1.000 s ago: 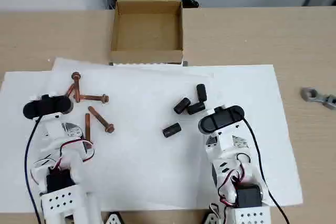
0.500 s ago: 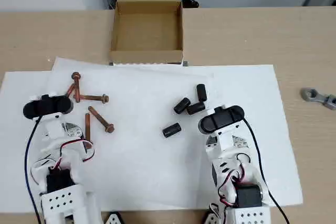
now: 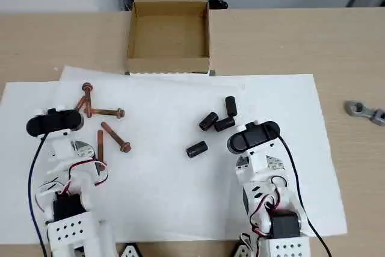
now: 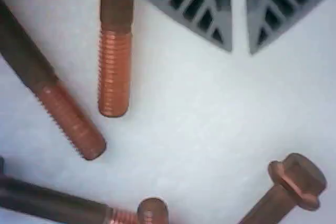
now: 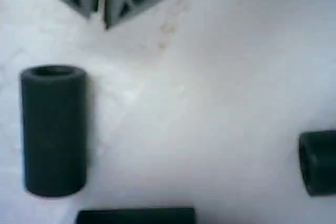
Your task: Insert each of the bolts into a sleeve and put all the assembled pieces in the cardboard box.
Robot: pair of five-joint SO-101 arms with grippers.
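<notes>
Several copper bolts (image 3: 102,127) lie loose on the white paper at the left, beside the left arm (image 3: 54,123). Black sleeves (image 3: 209,120) lie scattered right of centre, just ahead of the right arm (image 3: 254,136). The cardboard box (image 3: 168,64) stands at the back with nothing in it. In the left wrist view my left gripper (image 4: 239,30) hangs shut over bare paper, with a bolt's threaded end (image 4: 114,72) beside it and a flanged bolt head (image 4: 294,179) farther off. My right gripper (image 5: 102,3) is shut above the paper, near an upright-looking sleeve (image 5: 53,129).
A white paper sheet (image 3: 168,197) covers most of the wooden table. A metal tool (image 3: 364,111) lies on the bare wood at the far right. Dark equipment sits behind the box at the table's back edge.
</notes>
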